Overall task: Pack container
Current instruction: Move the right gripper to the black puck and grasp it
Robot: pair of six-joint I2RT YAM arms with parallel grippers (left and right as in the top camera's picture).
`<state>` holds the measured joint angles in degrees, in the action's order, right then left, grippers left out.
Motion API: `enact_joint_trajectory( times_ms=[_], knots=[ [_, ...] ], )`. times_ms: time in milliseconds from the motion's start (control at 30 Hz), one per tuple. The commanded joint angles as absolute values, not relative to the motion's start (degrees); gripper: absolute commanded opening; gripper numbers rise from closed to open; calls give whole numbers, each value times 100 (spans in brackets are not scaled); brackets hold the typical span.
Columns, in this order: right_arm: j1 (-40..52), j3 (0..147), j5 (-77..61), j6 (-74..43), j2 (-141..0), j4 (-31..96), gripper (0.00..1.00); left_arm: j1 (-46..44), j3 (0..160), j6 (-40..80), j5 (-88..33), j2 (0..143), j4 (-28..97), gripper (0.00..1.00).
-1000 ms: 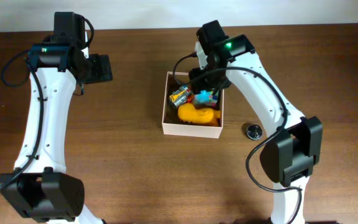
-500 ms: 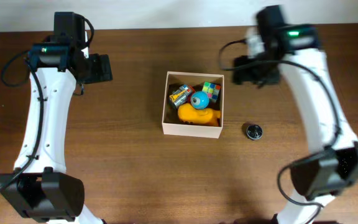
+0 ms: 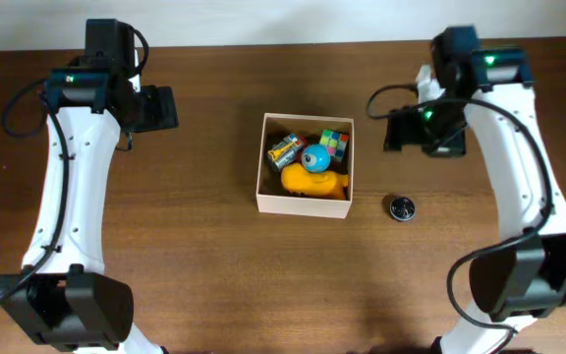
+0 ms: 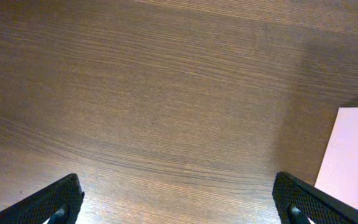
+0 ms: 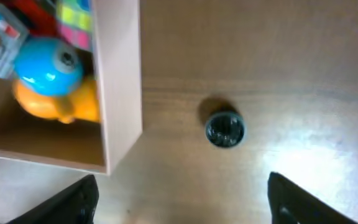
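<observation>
Overhead, the left gripper (image 3: 160,108) hangs over the wooden table (image 3: 204,265) at the far left, well apart from everything else. In the left wrist view its fingertips (image 4: 58,200) sit in the two bottom corners, so the jaws are spread wide with only bare wood grain between them, and a pale wall of the container (image 4: 353,155) shows at the right edge. The container (image 3: 260,167) stands near the middle of the table, square and open-topped, white outside and tan inside. It holds several small toys packed close together. A silvery packet with orange on it (image 3: 285,150) lies at the back left and a blue ball (image 3: 314,157) sits in the middle. A coloured cube (image 3: 335,143) is at the back right, and a yellow toy (image 3: 312,182) fills the front. Just beside the container's front right corner, not touching it, a small dark round object (image 3: 401,207) rests on the wood. The right gripper (image 3: 401,131) hovers to the right of the container, apart from it. Its own camera looks down on the container wall (image 5: 122,81), the blue ball (image 5: 48,62), the yellow toy (image 5: 61,106) and the dark round object (image 5: 225,129). Its fingertips (image 5: 73,200) are blurred but set far apart, and the jaws hold nothing.
</observation>
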<state>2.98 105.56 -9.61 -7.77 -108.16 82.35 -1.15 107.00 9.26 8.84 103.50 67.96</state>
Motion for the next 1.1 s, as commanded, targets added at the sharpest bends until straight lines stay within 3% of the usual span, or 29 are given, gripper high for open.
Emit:
enact_joint_trajectory(
  times_ms=[0,167,533,633,933,1067],
  knots=[
    [248,9607,-974,-930,-10816,7828,80,-106,10761,976,864,10300,6803,99],
    [248,8617,-183,-1450,-10816,6963,81,-106,10761,976,864,10300,6803,99],
    [248,7500,-163,-1406,-10836,5905,84,-106,10761,978,864,10300,6805,99],
    [248,7317,-161,-1409,-10838,5811,77,-106,10761,976,864,10300,6803,99],
    [248,6886,-163,-1555,-10849,5299,75,-106,10761,976,864,10300,6803,99],
    [248,6840,-161,-1553,-10849,5192,66,-106,10761,978,864,10300,6803,99]
  ],
)
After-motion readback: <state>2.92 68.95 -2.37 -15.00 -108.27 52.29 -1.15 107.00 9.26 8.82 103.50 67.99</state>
